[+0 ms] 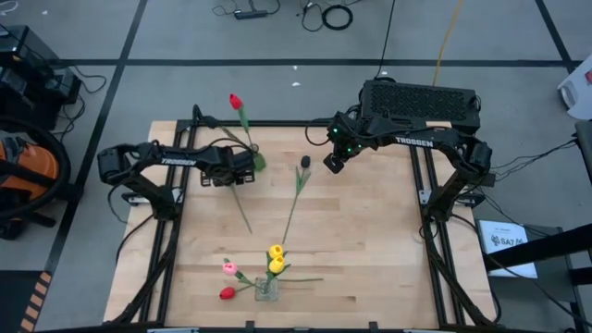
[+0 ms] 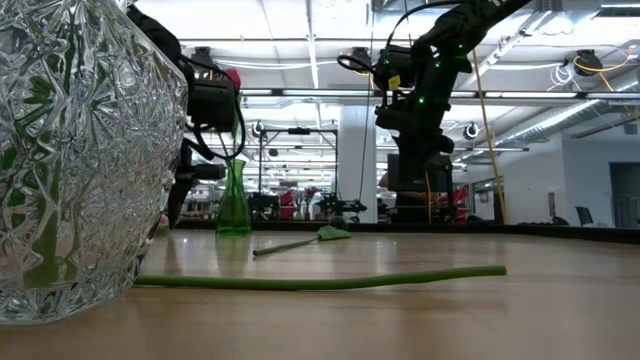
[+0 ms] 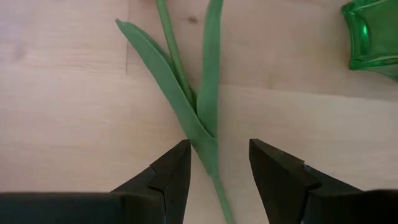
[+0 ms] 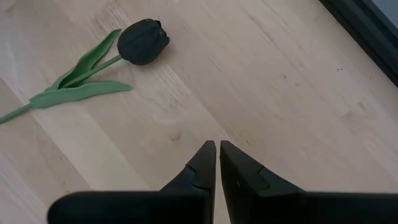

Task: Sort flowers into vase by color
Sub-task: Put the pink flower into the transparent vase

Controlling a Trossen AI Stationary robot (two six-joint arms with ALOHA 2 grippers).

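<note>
left gripper [image 3: 219, 163] fingers stand apart, straddling a tulip stem [image 3: 211, 152] lying on the tabletop [image 3: 62, 93], not pinching it. right gripper [image 4: 217, 152] fingers are closed, empty, near the black tulip [image 4: 143, 41].

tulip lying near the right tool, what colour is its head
Black tulip head, seen best in the right wrist view.

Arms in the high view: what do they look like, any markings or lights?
Both arms are dark, jointed metal. The left arm and right arm each carry white TROSSEN lettering. Green lights glow near the right gripper. Each gripper has two dark, tapered fingers.
</note>
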